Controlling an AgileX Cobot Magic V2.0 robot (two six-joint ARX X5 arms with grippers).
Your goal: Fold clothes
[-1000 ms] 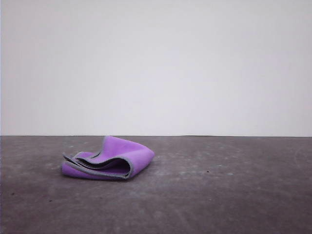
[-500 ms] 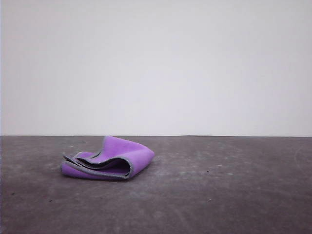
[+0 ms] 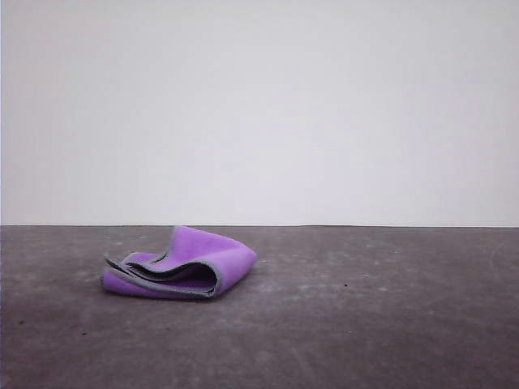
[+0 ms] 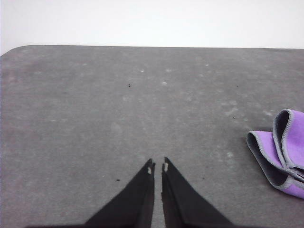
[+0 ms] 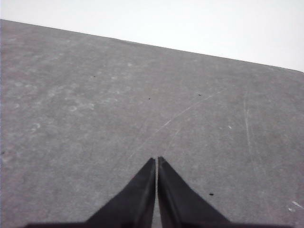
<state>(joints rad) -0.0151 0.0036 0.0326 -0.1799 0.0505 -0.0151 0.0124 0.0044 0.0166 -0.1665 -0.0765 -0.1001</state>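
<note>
The small, thick purple cloth with a dark grey underside and a light grey stitched border (image 3: 180, 264) is lying left of centre on the dark grey, scuffed tabletop (image 3: 381, 324), loosely doubled over itself, with its layered edges gaping toward the camera in the front view. In the left wrist view the same cloth (image 4: 280, 152) is sitting off to one side of the left tool (image 4: 157, 167), well apart from it and partly cut off by the picture's edge.

The left tool is hovering over bare tabletop with its black fingers drawn almost together, a thin slit showing between the tips and nothing between them. The right tool (image 5: 156, 162) is also hanging above bare tabletop with its fingers pressed together and carrying nothing.

Judging by the soft curl of its layers, the cloth is looking light, limp and fairly plump; it is likely to sag and unroll when lifted, not hold a crease by itself. The stitched border seems the firmest place to pinch, probably at a free corner of the top layer where the edges are standing open, so that one layer is being taken and not the whole bundle.

How many layers are stacked, and where the far corners are lying, is hard to make out; the rear of the cloth is hidden behind its own hump.
</note>
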